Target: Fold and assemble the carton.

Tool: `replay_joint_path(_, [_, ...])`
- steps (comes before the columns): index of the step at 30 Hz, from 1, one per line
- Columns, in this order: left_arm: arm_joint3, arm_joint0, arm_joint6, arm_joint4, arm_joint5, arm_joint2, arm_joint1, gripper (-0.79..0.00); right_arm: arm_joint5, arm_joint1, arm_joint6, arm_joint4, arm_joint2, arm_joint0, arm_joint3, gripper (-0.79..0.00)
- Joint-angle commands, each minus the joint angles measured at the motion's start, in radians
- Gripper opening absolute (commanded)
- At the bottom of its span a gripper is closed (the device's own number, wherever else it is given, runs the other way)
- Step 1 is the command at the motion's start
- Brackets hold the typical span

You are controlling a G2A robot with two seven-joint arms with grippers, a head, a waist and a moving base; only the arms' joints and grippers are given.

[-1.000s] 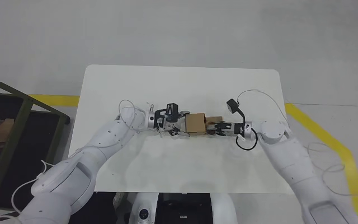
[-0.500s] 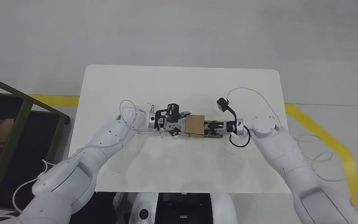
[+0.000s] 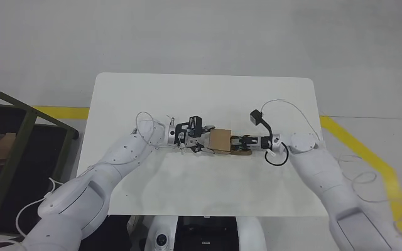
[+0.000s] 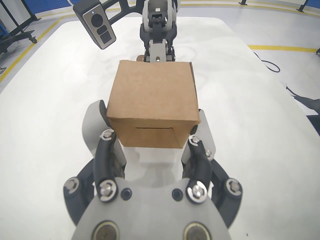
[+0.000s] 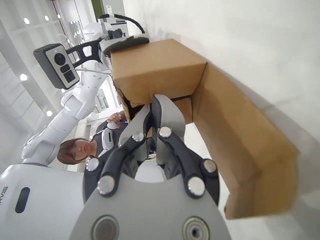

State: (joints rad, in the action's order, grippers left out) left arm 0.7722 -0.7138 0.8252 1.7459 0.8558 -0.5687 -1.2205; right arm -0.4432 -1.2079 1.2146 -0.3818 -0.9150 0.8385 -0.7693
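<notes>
Carton (image 3: 220, 139) lies near the centre of the worktop (image 3: 188, 94), well apart from every edge; left pincer (image 4: 152, 112) is clamped on its closed end, one finger against each side wall; right pincer (image 5: 153, 101) has its fingers pressed together, tips at the open end; one long flap (image 5: 237, 136) extends along the worktop beside that pincer.

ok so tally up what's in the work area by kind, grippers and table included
carton: 1
grippers: 2, the left gripper and the right gripper
table: 1
total: 4
</notes>
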Motion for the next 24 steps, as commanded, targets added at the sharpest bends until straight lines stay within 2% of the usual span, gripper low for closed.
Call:
replay_joint_path(1, [-0.001, 0.0, 0.005, 0.002, 0.0, 0.001, 0.0, -0.231, -0.004, 0.012, 0.002, 0.006, -0.025, 0.005, 0.0, -0.785])
replay_joint_path(11, [0.004, -0.002, 0.054, 0.014, -0.004, -0.006, 0.01, -0.225, 0.02, 0.101, -0.085, 0.042, -0.224, 0.122, -0.101, -0.785])
replay_joint_path(16, [0.014, -0.006, 0.061, 0.019, -0.008, -0.012, 0.016, -0.225, 0.105, 0.137, -0.16, 0.131, -0.3, 0.194, -0.191, -0.785])
replay_joint_path(20, [0.021, -0.01, 0.071, 0.014, -0.007, -0.02, 0.021, -0.231, 0.173, 0.147, -0.17, 0.175, -0.303, 0.24, -0.278, -0.785])
replay_joint_path(24, [0.029, -0.015, 0.077, 0.001, -0.003, -0.028, 0.025, -0.292, 0.222, 0.139, -0.158, 0.197, -0.258, 0.245, -0.329, -0.785])
